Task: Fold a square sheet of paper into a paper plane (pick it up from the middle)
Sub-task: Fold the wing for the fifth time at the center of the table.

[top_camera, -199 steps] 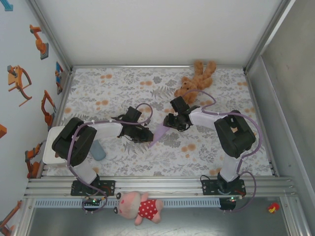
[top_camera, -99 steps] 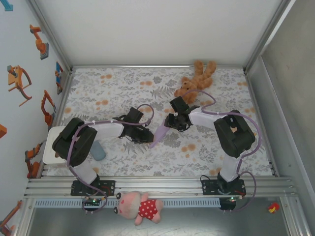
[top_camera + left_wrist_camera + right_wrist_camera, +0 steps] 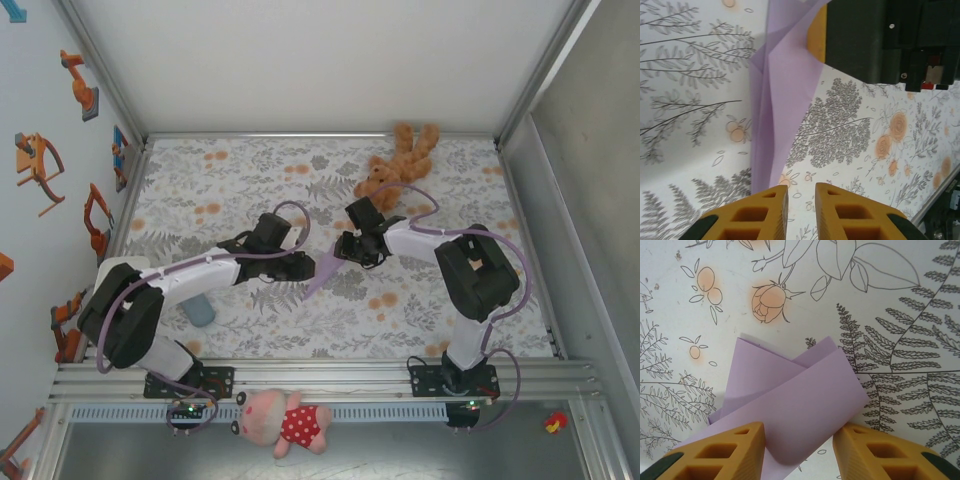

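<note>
The pale lilac sheet of paper point(image 3: 320, 272) is folded into a narrow, pointed shape with a centre crease and lies mid-table. My right gripper point(image 3: 343, 250) holds its upper end. In the right wrist view a curled fold of the paper point(image 3: 795, 405) bulges between the two yellow fingers, and the gripper point(image 3: 799, 429) is part open around it. My left gripper point(image 3: 303, 266) sits at the left side of the paper's lower end. In the left wrist view the paper point(image 3: 782, 100) runs under the left finger, and the gripper point(image 3: 801, 192) stands slightly open with only tablecloth in the gap.
A brown teddy bear point(image 3: 398, 160) lies at the back right of the floral cloth. A small grey-blue pad point(image 3: 198, 308) sits by the left arm, near a white box point(image 3: 104, 300). A pink pig toy point(image 3: 285, 420) lies in front of the rail.
My left arm has risen, lifting its gripper higher above the paper. The right gripper has closed in slightly on the fold and otherwise kept its place.
</note>
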Available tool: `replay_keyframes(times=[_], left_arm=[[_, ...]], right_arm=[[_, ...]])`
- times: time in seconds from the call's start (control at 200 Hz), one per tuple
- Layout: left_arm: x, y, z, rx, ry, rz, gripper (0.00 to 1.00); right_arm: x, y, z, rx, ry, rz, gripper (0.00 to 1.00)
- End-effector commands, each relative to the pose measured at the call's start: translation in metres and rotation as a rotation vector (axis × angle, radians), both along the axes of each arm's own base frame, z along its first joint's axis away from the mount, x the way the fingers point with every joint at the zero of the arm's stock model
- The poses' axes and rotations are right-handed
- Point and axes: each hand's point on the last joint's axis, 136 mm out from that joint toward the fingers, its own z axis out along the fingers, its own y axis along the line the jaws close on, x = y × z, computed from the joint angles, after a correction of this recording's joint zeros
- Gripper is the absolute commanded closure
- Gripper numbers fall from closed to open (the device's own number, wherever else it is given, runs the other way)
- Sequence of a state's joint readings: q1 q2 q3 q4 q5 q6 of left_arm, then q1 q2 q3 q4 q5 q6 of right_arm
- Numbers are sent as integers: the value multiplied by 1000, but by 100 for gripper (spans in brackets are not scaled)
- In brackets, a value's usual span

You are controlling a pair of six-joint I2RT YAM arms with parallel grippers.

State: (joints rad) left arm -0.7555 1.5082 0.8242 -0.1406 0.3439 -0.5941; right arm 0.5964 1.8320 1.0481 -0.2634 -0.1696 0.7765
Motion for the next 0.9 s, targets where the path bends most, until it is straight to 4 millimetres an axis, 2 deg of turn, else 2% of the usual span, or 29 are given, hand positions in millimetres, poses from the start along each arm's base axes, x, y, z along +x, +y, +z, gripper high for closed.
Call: replay_keyframes(times=[0.0,0.295,0.451,0.896], left_arm=[[-3,-19,-2,-46,35,-22,82],[-5,-34,-16,-50,94,-47,84],[-8,-32,-34,-20,140,-36,84],[-11,-31,-47,-22,173,-21,85]], right_arm=[[-31,-24,-52,-121,120,3,58],[-33,-24,-53,-125,127,2,58],[-34,-25,-55,-130,135,2,59],[-37,-26,-60,-137,149,3,61]])
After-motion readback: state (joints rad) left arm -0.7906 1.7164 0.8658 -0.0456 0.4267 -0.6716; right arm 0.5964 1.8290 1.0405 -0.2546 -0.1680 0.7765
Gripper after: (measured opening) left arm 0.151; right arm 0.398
